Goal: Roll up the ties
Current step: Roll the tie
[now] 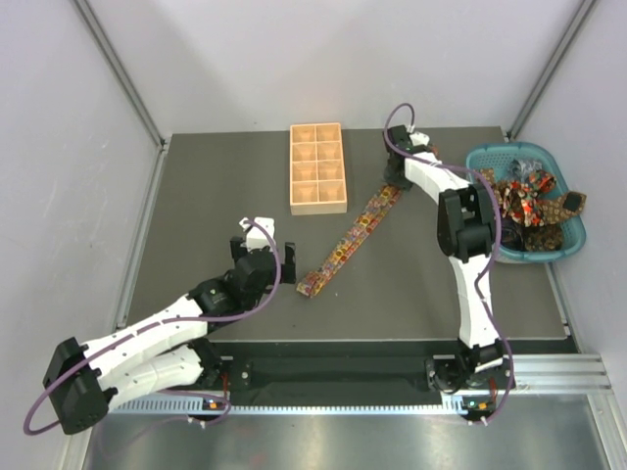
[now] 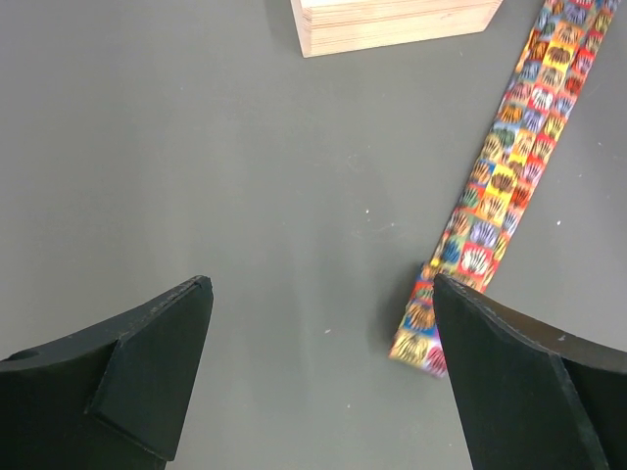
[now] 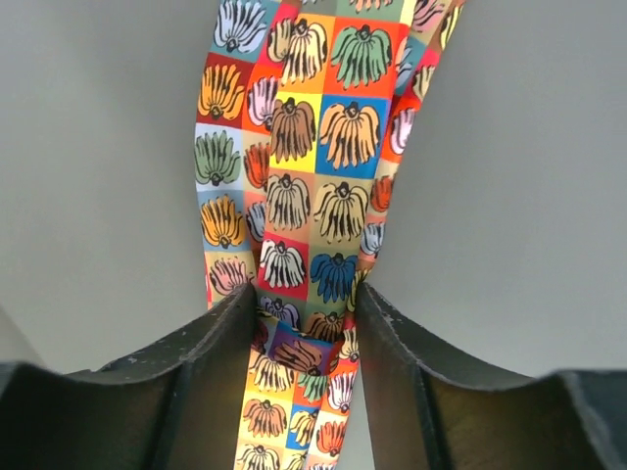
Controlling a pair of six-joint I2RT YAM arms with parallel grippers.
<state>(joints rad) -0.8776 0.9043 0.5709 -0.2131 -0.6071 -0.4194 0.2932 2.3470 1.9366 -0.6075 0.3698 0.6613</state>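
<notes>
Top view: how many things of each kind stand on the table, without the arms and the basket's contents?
Tie, laid out: 1
Wooden tray: 1
Teal basket: 1
Total: 3

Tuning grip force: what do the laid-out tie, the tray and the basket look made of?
Tie: thin printed fabric, maybe silk or polyester; it creases softly, slight sheen. Tray: pale matte wood; layered grain on its side. Basket: probably plastic; uniform teal, thin moulded rim.

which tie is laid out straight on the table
The square-print tie, stretched diagonally beside the wooden tray; the other ties sit bunched in the teal basket.
</notes>
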